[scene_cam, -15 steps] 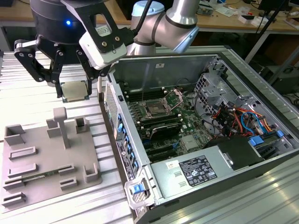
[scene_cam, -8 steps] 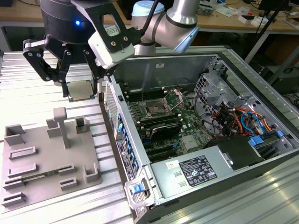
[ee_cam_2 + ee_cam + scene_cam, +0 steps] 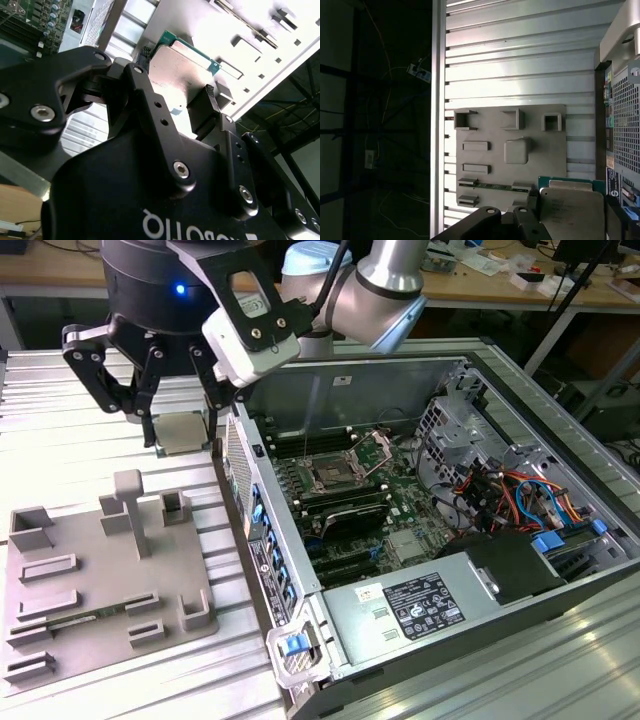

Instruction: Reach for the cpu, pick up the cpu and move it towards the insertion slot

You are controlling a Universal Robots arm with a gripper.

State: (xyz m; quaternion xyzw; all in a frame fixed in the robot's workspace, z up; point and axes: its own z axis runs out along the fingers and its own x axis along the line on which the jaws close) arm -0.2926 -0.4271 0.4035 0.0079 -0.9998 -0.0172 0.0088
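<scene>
Above the grey plate (image 3: 100, 570), at the exterior view's left of the case (image 3: 420, 540): my gripper (image 3: 182, 435), fingers clamped on the cpu (image 3: 180, 432), aloft.

ext view evenly bright, sharp. both wrist views high contrast: glare on ribbed tabletop (image 3: 520, 45), close black fingers (image 3: 150, 115) soft, bg dark.

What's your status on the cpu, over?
Gripper shut on the cpu, lifted above the grey plate. Insertion slot open inside the case, off to the exterior view's right.
</scene>
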